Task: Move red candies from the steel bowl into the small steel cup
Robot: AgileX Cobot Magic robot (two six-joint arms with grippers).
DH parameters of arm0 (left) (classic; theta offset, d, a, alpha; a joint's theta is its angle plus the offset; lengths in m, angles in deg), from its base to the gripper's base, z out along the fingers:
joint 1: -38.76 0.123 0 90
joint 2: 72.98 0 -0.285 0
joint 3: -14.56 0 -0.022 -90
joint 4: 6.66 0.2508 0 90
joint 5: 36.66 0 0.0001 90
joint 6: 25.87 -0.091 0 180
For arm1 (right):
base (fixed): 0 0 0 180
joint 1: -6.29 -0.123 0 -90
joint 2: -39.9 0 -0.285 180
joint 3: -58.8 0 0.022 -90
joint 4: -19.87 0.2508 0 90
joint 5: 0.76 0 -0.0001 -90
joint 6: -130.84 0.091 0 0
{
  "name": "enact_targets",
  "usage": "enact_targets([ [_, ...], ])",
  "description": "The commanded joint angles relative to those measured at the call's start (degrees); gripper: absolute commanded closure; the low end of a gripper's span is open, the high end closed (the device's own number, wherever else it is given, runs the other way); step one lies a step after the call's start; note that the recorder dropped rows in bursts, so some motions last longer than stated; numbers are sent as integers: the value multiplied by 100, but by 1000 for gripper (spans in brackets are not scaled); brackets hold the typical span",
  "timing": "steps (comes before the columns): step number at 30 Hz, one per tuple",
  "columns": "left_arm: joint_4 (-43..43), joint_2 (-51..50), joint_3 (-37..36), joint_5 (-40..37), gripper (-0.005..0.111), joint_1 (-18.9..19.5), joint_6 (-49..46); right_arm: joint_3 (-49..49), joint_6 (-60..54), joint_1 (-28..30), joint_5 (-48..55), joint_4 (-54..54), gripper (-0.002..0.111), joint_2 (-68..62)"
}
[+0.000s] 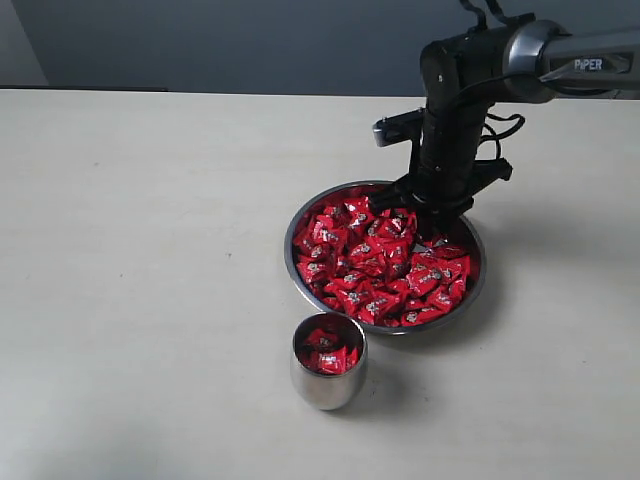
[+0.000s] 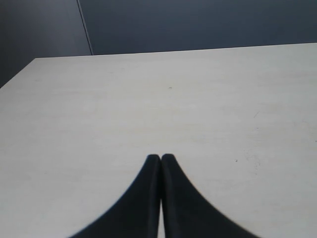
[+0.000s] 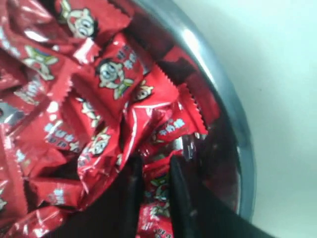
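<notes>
The steel bowl (image 1: 289,256) sits right of the table's middle, heaped with red candies (image 1: 380,265). In front of it stands the small steel cup (image 1: 328,388) with a few red candies (image 1: 325,353) inside. My right gripper (image 1: 425,215) is down in the far side of the bowl, near the rim (image 3: 238,126). Its two dark fingers are pressed on one red candy (image 3: 157,186) in the heap, so the gripper (image 3: 156,161) is shut on it. My left gripper (image 2: 161,157) is shut with nothing in it, over bare table, and does not show in the exterior view.
The pale tabletop (image 1: 150,250) stretches wide to the left of bowl and cup. A dark wall (image 1: 250,40) runs behind the table's far edge. The right arm (image 1: 560,60) reaches in from the upper right.
</notes>
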Motion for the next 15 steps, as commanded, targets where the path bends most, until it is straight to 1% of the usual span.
enact_targets([
  [1,11,27,-26,45,106,-38,8,28,-25,8,15,-5,109,259],
  [6,11,27,-26,45,106,-38,8,28,-15,-28,45,44,109,417],
  [8,11,27,-26,45,106,-38,8,28,-15,-137,55,28,109,504],
  [12,11,27,-26,45,106,-38,8,28,0,-526,157,-47,109,662],
  [15,11,27,-26,45,106,-38,8,28,272,-884,242,-405,109,932],
])
